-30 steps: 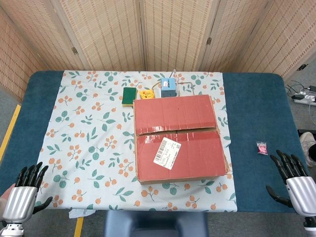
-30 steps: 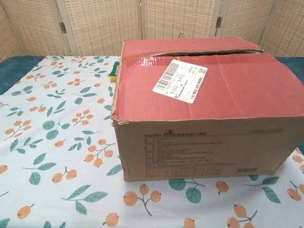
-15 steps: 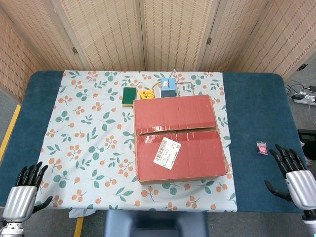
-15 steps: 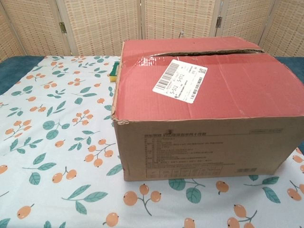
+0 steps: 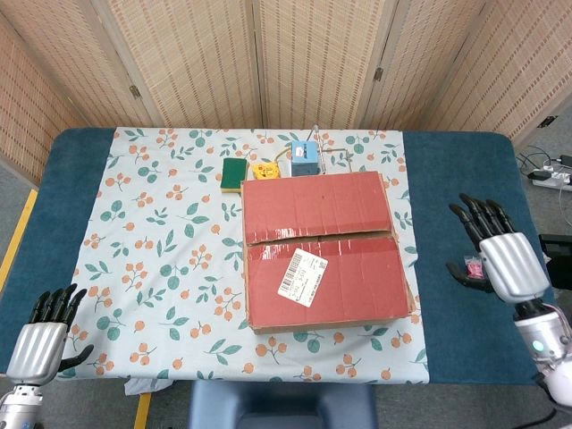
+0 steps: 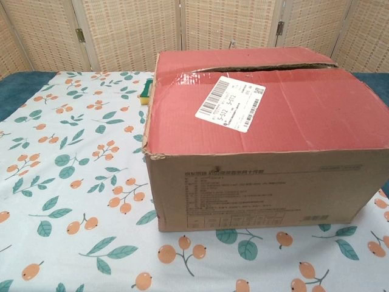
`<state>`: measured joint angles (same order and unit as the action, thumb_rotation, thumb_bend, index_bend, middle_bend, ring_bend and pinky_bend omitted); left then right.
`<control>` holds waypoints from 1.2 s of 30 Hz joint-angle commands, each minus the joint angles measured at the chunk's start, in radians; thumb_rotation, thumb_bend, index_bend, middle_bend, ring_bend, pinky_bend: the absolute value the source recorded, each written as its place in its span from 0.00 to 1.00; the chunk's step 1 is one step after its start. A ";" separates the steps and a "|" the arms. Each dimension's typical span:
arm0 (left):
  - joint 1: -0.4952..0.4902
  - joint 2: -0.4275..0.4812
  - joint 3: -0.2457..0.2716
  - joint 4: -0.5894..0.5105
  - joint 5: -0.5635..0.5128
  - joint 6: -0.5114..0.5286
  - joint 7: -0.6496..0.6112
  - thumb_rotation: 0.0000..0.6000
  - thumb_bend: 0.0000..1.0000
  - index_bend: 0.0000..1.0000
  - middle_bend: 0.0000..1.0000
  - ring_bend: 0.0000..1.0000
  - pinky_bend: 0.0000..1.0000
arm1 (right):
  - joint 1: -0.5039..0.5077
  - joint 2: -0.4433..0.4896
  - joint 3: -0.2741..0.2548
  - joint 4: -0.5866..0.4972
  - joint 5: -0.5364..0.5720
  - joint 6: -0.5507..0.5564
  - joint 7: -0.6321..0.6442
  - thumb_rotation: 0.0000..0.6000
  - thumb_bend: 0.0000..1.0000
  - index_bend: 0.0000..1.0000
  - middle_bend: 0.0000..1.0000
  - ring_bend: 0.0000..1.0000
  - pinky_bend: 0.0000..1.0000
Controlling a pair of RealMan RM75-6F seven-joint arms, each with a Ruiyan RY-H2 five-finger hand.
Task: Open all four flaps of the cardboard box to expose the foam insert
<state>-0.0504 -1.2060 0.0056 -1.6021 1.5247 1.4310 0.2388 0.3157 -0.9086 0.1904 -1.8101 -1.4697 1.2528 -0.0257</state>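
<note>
The cardboard box [image 5: 323,252] sits mid-table, its two red top flaps folded down, a narrow seam [image 5: 317,235] between them. A white barcode label [image 5: 302,276] lies on the near flap. In the chest view the box [image 6: 261,134] fills the right half, flaps down, far flap slightly raised at the seam. My right hand [image 5: 500,255] hovers right of the box with fingers spread, holding nothing. At the near left table corner my left hand [image 5: 45,332] rests low, fingers apart and empty. The foam insert is hidden.
Behind the box stand a green-yellow sponge [image 5: 235,172], a small yellow item [image 5: 264,170] and a blue box [image 5: 305,158]. A small pink packet [image 5: 473,265] lies on the blue cloth beside my right hand. Bamboo screens [image 5: 286,54] wall the far side.
My right hand has risen from the near right corner and moved forward and inward toward the box's right side. My left hand sank slightly lower. The box is unchanged.
</note>
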 commanded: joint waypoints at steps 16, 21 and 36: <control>-0.020 0.058 -0.008 0.002 -0.044 -0.042 -0.176 1.00 0.26 0.02 0.07 0.06 0.00 | 0.336 -0.251 0.088 0.039 0.356 -0.276 -0.385 0.86 0.37 0.02 0.00 0.00 0.00; -0.021 0.072 -0.008 0.009 -0.051 -0.044 -0.218 1.00 0.26 0.03 0.07 0.06 0.00 | 0.376 -0.299 0.082 0.069 0.407 -0.257 -0.471 0.86 0.37 0.02 0.00 0.00 0.00; -0.016 0.081 -0.013 0.033 -0.044 -0.013 -0.268 1.00 0.26 0.00 0.09 0.06 0.00 | 0.493 -0.368 0.104 0.172 0.559 -0.309 -0.525 0.86 0.37 0.00 0.00 0.00 0.00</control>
<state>-0.0678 -1.1271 -0.0062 -1.5706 1.4823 1.4149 -0.0272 0.7955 -1.2701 0.2820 -1.6507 -0.9286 0.9538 -0.5522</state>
